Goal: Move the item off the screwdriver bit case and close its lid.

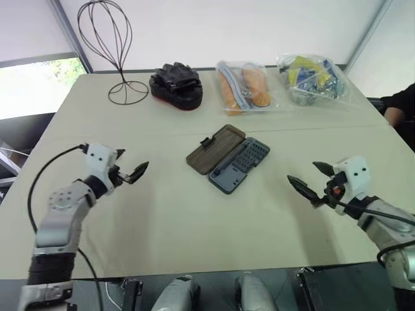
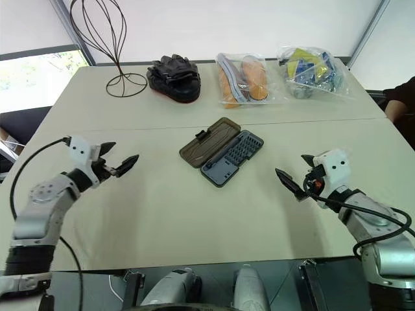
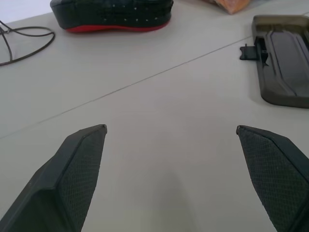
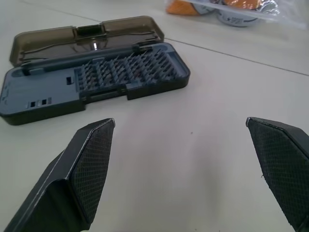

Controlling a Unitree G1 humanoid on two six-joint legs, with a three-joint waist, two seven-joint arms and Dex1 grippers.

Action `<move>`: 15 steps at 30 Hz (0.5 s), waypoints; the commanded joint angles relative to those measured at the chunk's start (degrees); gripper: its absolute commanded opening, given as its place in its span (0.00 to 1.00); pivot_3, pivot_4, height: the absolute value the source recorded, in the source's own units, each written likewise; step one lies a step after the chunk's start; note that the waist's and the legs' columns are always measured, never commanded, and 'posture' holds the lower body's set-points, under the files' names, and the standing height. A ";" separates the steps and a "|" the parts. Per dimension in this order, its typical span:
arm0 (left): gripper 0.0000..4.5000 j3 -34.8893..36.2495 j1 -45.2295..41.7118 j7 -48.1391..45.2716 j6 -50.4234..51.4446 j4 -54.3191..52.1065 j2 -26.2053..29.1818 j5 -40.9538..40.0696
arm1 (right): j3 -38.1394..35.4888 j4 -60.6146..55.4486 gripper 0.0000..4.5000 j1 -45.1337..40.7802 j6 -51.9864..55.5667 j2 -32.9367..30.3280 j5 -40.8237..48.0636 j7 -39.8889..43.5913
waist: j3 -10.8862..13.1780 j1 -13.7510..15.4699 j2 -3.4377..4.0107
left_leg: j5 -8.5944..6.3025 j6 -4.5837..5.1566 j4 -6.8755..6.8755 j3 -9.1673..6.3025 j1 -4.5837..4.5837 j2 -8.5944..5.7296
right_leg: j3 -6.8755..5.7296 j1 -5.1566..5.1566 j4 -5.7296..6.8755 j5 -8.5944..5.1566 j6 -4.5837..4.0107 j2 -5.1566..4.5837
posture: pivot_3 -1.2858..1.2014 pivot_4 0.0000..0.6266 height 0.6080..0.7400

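The screwdriver bit case (image 1: 238, 165) lies open in the middle of the table, its grey-blue tray showing rows of bits (image 4: 125, 70). The smoky-brown lid (image 1: 214, 149) lies flat beside the tray on its far left side, with the black latch tab (image 3: 248, 52) on its outer edge. Nothing rests on tray or lid; I cannot tell which thing is the item. My left gripper (image 1: 134, 160) hovers open to the left of the case, pointing toward it. My right gripper (image 1: 302, 171) hovers open to the right, also apart from it.
Along the far edge stand a wire hat stand (image 1: 107, 39), a black pad with a red rim (image 1: 176, 85), a clear bag of orange things (image 1: 245, 87) and a bag of yellow-blue items (image 1: 311, 79). A person's dark sleeve (image 1: 402, 107) shows at the right.
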 commanded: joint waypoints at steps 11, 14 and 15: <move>1.00 2.86 2.62 -2.91 2.99 -2.48 0.93 -5.04 | 0.89 -2.44 1.00 -0.80 -0.02 0.72 -0.17 -1.13 | 0.00 0.01 -0.01 | 0.00 0.00 0.01 0.00 0.00 0.01 | 0.00 0.00 0.00 0.00 0.00 0.00 | 0.52 0.24 1.00; 1.00 3.09 3.03 -2.30 2.72 -2.52 0.67 -5.10 | 1.63 -1.64 1.00 -1.52 -0.25 0.47 -0.91 -0.88 | 0.00 0.05 -0.01 | 0.00 0.00 0.01 0.00 0.00 0.00 | 0.00 0.01 0.00 0.00 0.00 0.00 | 0.52 0.24 1.00; 1.00 3.23 3.15 -2.06 2.68 -2.51 0.55 -5.12 | 1.69 -1.45 1.00 -1.74 -0.25 0.36 -0.98 -0.77 | 0.00 0.03 -0.01 | 0.00 0.00 0.01 0.00 0.00 0.00 | 0.00 0.01 0.00 0.00 0.00 0.00 | 0.52 0.24 1.00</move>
